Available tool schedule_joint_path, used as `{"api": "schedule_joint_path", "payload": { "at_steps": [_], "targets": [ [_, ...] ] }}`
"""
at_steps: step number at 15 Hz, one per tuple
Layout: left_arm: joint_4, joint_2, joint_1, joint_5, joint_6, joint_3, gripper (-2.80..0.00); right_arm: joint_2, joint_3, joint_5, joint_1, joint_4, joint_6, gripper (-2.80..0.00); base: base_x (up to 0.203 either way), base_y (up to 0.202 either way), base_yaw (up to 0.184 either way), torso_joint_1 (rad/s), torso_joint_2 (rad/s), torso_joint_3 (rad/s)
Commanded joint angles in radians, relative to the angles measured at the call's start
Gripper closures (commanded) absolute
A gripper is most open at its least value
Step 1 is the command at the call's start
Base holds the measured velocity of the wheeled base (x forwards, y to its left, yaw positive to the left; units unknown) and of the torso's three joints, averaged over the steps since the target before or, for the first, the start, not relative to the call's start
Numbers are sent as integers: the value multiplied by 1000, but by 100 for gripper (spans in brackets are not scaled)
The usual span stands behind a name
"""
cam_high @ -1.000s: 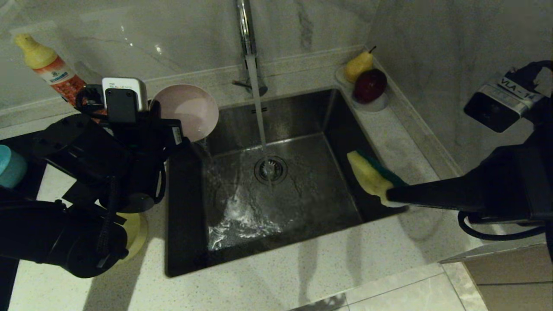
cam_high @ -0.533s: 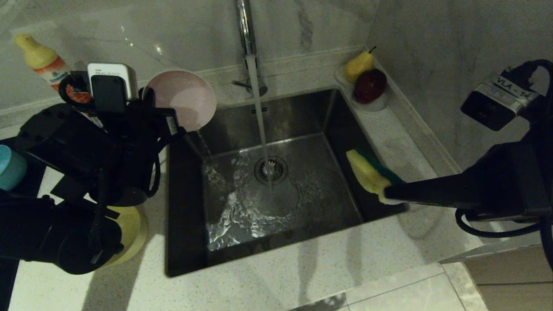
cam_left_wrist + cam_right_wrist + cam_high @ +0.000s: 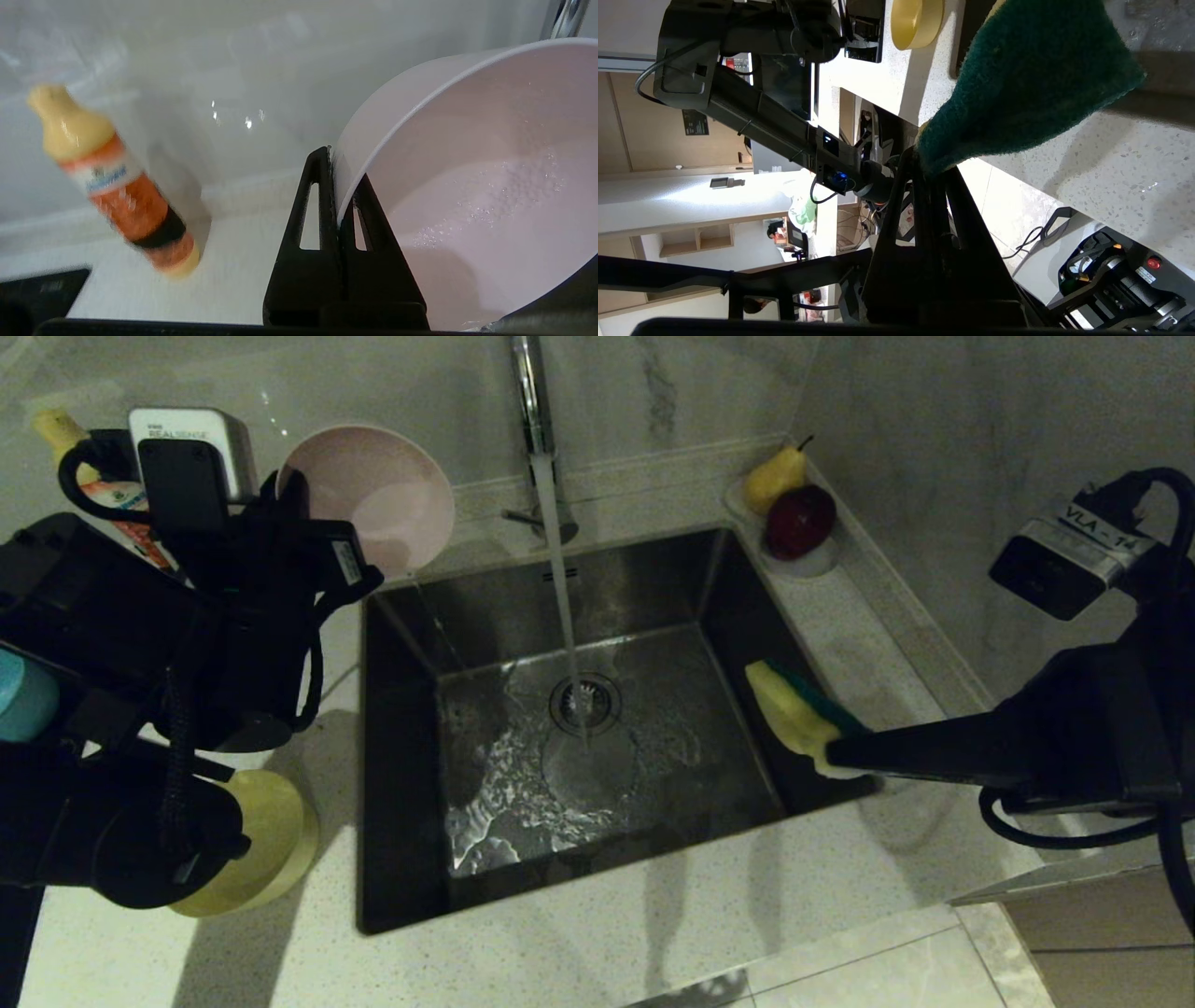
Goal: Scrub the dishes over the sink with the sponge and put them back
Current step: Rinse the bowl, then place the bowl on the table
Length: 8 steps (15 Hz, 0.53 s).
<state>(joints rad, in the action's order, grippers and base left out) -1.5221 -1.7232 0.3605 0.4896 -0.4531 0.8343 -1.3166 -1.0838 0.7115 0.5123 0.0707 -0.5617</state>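
The left gripper (image 3: 337,186), at the upper left of the head view, pinches the rim of the pale pink bowl (image 3: 369,497) between its closed black fingers. The smooth plastic bowl is tilted with its open side turned toward the sink (image 3: 569,728) and hangs over the counter at the basin's upper-left corner; droplets bead its inside. To the left of it stands an orange bottle (image 3: 124,196) with a cream cap, against the glossy marble wall.

The right gripper (image 3: 831,756), reaching in from the right edge, is clamped on the sponge (image 3: 794,709), yellow foam toward the drain, rough dark green scouring face toward the counter. The sponge hangs over the basin's right rim.

Between the two grippers the square steel basin lies open; a thin stream from the chrome tap (image 3: 527,392) falls onto the round drain strainer (image 3: 584,702), and water ripples over the floor.

The yellow bowl (image 3: 257,845) sits on the speckled counter at lower left, partly under the left arm. The light blue bowl (image 3: 23,695) shows at the left edge.
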Motion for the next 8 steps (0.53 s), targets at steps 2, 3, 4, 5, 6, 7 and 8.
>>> {"api": "schedule_joint_path", "payload": {
  "at_steps": [2, 3, 4, 5, 6, 7, 8],
  "targets": [
    [87, -7, -19, 24, 115, -73, 0, -22, 19, 4, -23, 0, -2, 0, 0, 0, 0, 0, 0, 0],
    [193, 3, -27, 26, 187, -69, 0, -18, 30, 5, -28, 0, -3, 0, 0, 0, 0, 0, 0, 0],
    [297, 21, -35, 27, 242, -58, 0, -20, 34, 5, -30, -2, -1, 0, 0, 0, 0, 0, 0, 0],
    [435, 46, -44, 28, 316, -39, 0, -30, 33, 5, -37, 0, 2, 0, 0, 0, 0, 0, 0, 0],
    [589, 71, -50, 27, 402, -9, 0, -30, 33, 5, -57, 1, 3, 0, 0, 0, 0, 0, 0, 0],
    [761, 95, -53, 22, 496, 34, 0, -27, 33, 5, -66, 7, 2, 0, 0, 0, 0, 0, 0, 0],
    [947, 122, -56, 6, 611, 101, 0, -20, 36, 5, -69, 12, 2, 0, 0, 0, 0, 0, 0, 0]
  ]
}}
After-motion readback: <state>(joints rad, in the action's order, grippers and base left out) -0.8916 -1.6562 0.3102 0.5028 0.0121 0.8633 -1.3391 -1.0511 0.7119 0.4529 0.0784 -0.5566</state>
